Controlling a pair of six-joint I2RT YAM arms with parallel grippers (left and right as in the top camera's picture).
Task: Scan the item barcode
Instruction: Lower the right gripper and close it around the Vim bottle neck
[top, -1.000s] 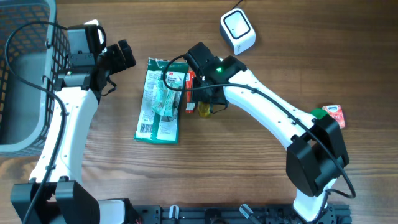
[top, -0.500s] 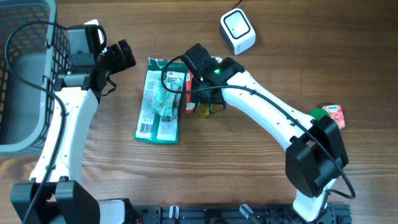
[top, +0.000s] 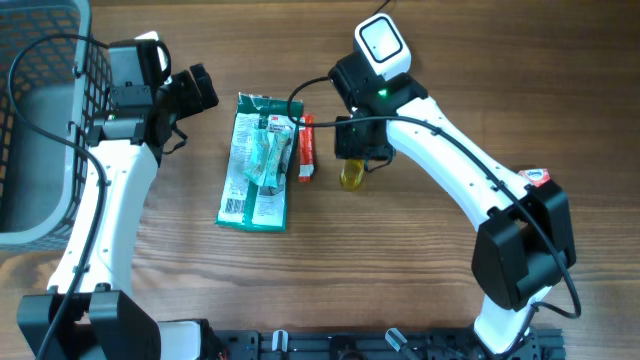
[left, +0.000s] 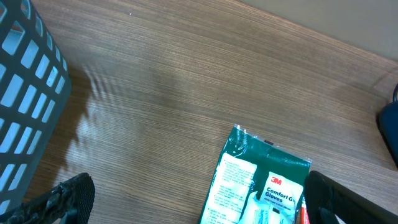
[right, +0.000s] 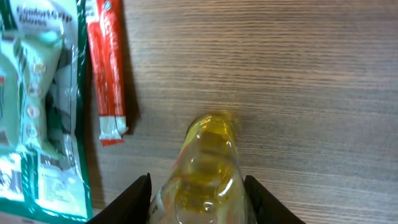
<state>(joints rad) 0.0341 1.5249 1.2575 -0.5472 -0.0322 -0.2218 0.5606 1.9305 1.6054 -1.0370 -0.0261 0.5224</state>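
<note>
A small clear bottle of yellow liquid (right: 208, 168) sits between the two black fingers of my right gripper (right: 198, 194), which is shut on it from both sides. From overhead the bottle (top: 351, 177) hangs below the right gripper (top: 360, 150), just right of a red stick pack (top: 307, 148). The white barcode scanner (top: 382, 47) stands at the back, close behind the right wrist. My left gripper (top: 195, 90) is open, with nothing in it, left of a green pack of gloves (top: 258, 165). No barcode on the bottle shows.
A grey mesh basket (top: 40, 150) fills the left edge, also in the left wrist view as the basket (left: 28, 93). A small red and green carton (top: 540, 178) lies at the far right, partly behind the right arm. The gloves pack (left: 264, 186) lies flat.
The right gripper has closed on the yellow bottle and carried it right and back, away from the red stick pack and toward the scanner. The left arm has not moved.
</note>
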